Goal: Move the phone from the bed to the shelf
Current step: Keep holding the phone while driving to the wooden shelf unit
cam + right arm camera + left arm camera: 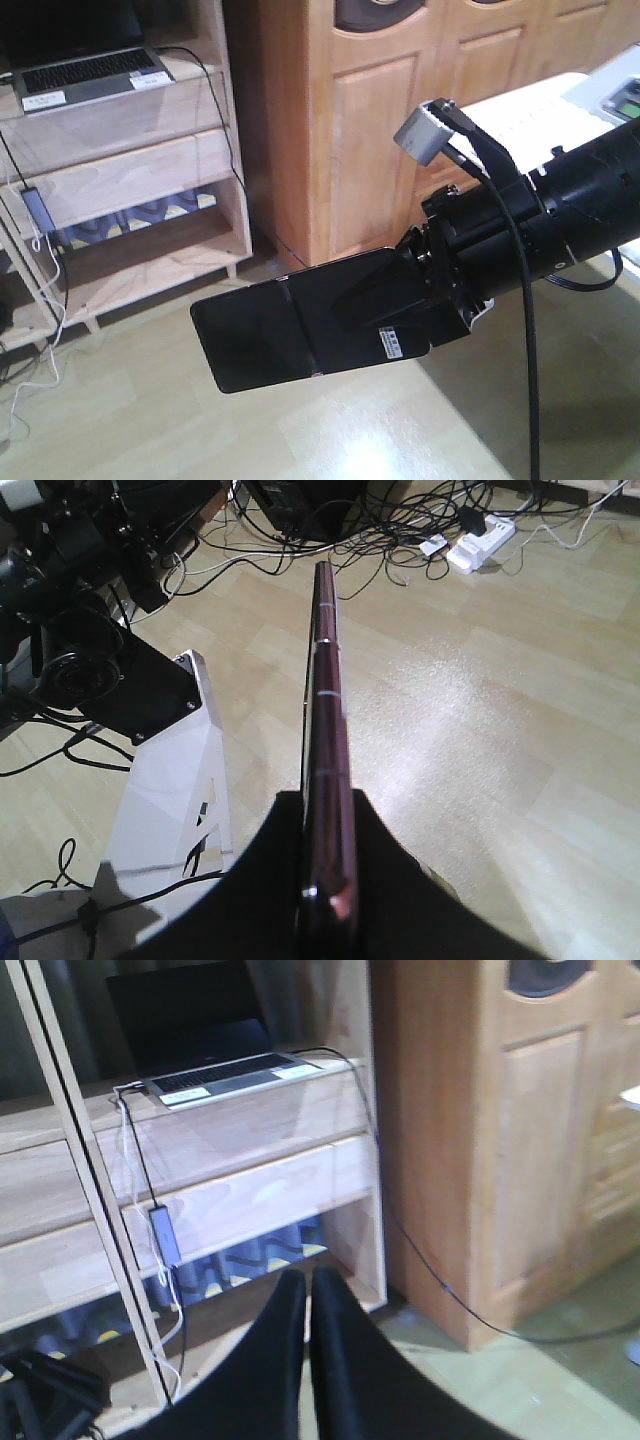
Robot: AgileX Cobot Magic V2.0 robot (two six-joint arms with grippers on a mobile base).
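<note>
1. two arms are in play; the right gripper (360, 305) is clamped on the phone (275, 335) at one end, near its small white sticker (392, 343).
2. the phone hangs in the air above the pale floor (330, 440), opened out flat, its glossy black face and middle crease turned to the front camera.
3. from the right wrist the phone (325, 710) shows edge-on with a rosy rim, pinched between the gripper's (325, 815) two black fingers (262, 880).
4. the phone touches nothing but the gripper and sits clear of the shelf (140, 165), which stands to the left of it in the front view.
5. the left gripper (308, 1305) points at the shelf (250, 1175); its fingers (270, 1350) are drawn almost together with only a thin slit between, holding nothing.
6. a silver laptop (90, 75) lies on the upper shelf board, and a cable with an adapter (38, 208) hangs down the front.
7. a brown wooden cabinet (380, 130) stands just right of the shelf.
</note>
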